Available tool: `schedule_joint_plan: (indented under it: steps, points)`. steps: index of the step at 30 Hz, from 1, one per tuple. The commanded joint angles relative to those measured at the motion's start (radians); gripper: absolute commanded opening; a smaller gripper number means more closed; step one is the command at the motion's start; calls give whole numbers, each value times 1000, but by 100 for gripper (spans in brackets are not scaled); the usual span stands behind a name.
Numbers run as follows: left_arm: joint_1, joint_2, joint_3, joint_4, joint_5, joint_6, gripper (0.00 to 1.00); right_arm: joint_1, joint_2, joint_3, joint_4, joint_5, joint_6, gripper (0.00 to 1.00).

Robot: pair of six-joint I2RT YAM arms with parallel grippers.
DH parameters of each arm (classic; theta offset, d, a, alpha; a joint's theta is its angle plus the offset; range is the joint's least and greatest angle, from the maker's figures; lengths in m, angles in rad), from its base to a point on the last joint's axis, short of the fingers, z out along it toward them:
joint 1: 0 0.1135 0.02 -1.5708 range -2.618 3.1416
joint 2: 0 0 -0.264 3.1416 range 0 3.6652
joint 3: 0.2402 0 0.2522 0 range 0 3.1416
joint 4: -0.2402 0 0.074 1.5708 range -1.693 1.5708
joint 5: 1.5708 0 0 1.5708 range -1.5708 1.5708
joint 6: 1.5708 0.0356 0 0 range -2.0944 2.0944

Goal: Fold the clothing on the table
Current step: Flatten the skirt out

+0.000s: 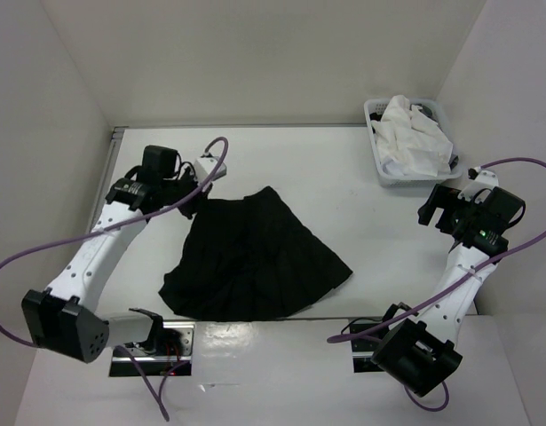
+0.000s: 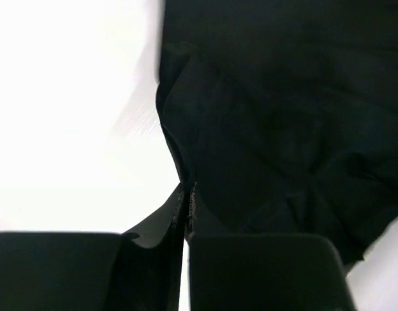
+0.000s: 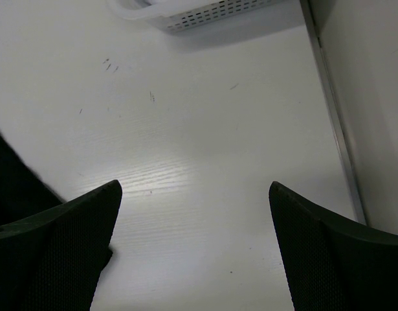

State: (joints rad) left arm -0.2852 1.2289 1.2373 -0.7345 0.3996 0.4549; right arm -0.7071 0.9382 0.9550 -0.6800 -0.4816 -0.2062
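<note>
At the bottom of the top view, two white arms are being shown at the near edge of the white table (image 1: 344, 177): the left arm (image 1: 91, 253) and the right arm (image 1: 455, 284). Two purple cables (image 1: 15, 257) are being trailed, one from each.

Just beyond the bases, left of the frame's centre, one black pleated skirt (image 1: 255, 257) is being spread flat on the table. It is being fanned out as a trapezoid, with the wide, wavy hem toward the lower edge and the narrower waistband toward the top. Its right corner is being drawn out to a point, and faint pleat lines are being shown running from waistband to hem.

The skirt's upper left corner is being pinched by the left gripper (image 2: 186, 201), its fingers pressed together on a fold of the rumpled dark fabric.

At the right of the frame, the right gripper (image 3: 193, 188) is being held spread wide over bare table, well apart from the skirt, with nothing between its fingers.

Farthest away, at the upper right, one white plastic basket (image 1: 379, 160) is being filled by one crumpled white garment (image 1: 415, 133). One thin metal rail (image 3: 331, 110) is being shown along the table's edge beside the wall.
</note>
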Motion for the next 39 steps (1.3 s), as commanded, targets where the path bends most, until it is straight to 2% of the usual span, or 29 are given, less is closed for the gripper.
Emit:
schedule_joint_plan:
  steps: [1,4,8,13,16,17,22,23,26,30,35,39]
  points:
    - [116,50,-18,119,-106,-128,0,-8,-18,-4,46,8,7,98]
    - [193,136,-27,129,-162,-200,0,-8,-18,-4,46,8,7,98]
    - [329,259,-27,142,-148,-252,2,-8,-18,-4,37,-2,-4,98]
    - [363,379,-3,142,-157,-280,3,-8,20,-4,25,-84,-56,98]
    - [363,426,-2,142,-157,-289,3,147,128,45,-19,-78,-65,98]
    - [363,426,-15,142,-157,-289,3,273,155,56,-39,-78,-65,98]
    - [363,417,-48,142,-139,-286,3,487,356,148,-107,-65,-145,98]
    - [363,408,-58,142,-139,-286,4,579,385,162,-107,-51,-156,98]
    - [363,386,-100,155,-119,-260,4,685,488,195,-89,-28,-156,98]
    - [291,386,-114,164,-148,-234,4,802,615,244,-36,-37,-165,97]
    - [134,512,-61,173,-234,-234,4,824,738,309,26,-93,-174,96]
    - [14,624,10,193,-254,-223,4,833,763,320,95,-94,-165,95]
